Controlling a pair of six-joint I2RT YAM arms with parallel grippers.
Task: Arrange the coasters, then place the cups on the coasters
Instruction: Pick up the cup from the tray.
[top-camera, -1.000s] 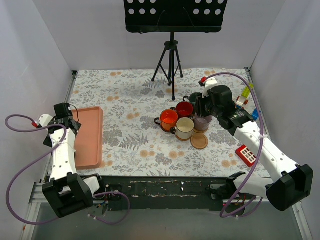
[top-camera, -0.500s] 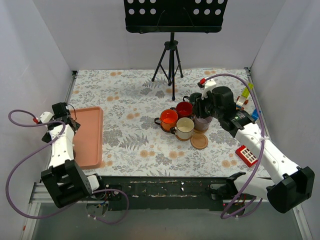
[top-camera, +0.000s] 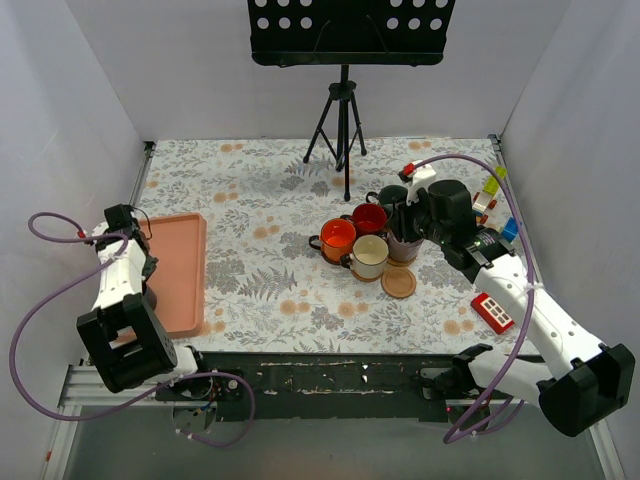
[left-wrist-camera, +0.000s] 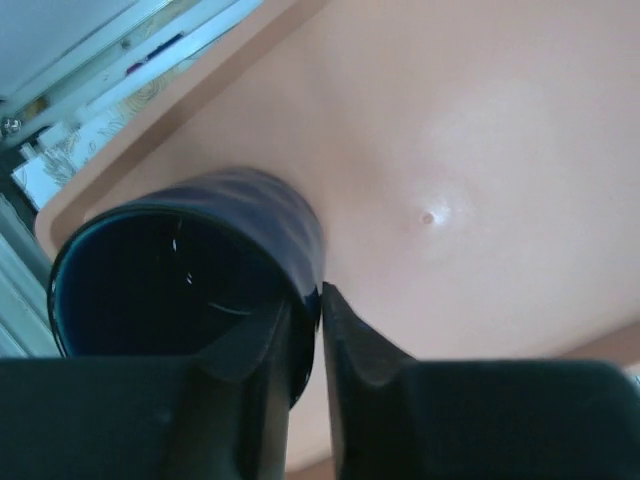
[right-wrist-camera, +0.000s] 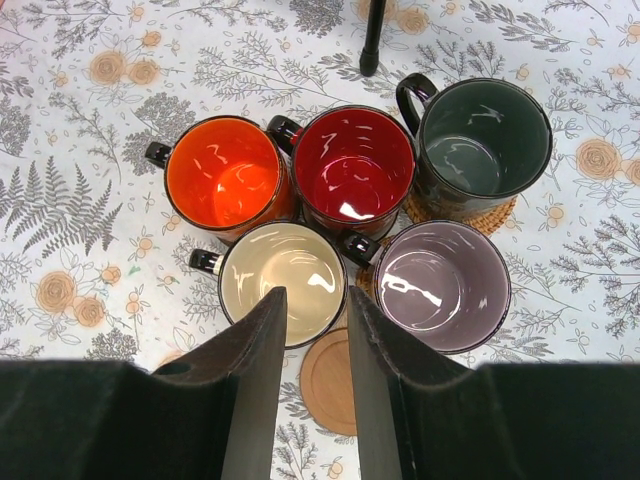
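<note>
In the left wrist view a dark blue cup (left-wrist-camera: 190, 270) stands on the salmon tray (left-wrist-camera: 480, 120). My left gripper (left-wrist-camera: 308, 300) is shut on its wall, one finger inside the rim and one outside. My right gripper (right-wrist-camera: 315, 295) hangs open and holds nothing, above a cluster of cups: orange (right-wrist-camera: 222, 175), red (right-wrist-camera: 352, 165), dark green (right-wrist-camera: 485, 135), cream (right-wrist-camera: 283, 282) and purple-grey (right-wrist-camera: 443, 285). A bare wood coaster (right-wrist-camera: 335, 380) lies under the open fingers. A woven rattan coaster (right-wrist-camera: 470, 215) shows beneath the green cup. Coasters under the other cups are mostly hidden.
The music stand's tripod (top-camera: 340, 130) stands behind the cups. Colourful toy blocks lie by the right wall (top-camera: 490, 195), and a red one (top-camera: 493, 310) sits near the front right. The tray (top-camera: 180, 270) lies along the left edge, beside my left arm.
My left arm has folded back over the tray's left side and its jaws have closed on the dark blue cup. The right gripper has drifted slightly right and stays open.
</note>
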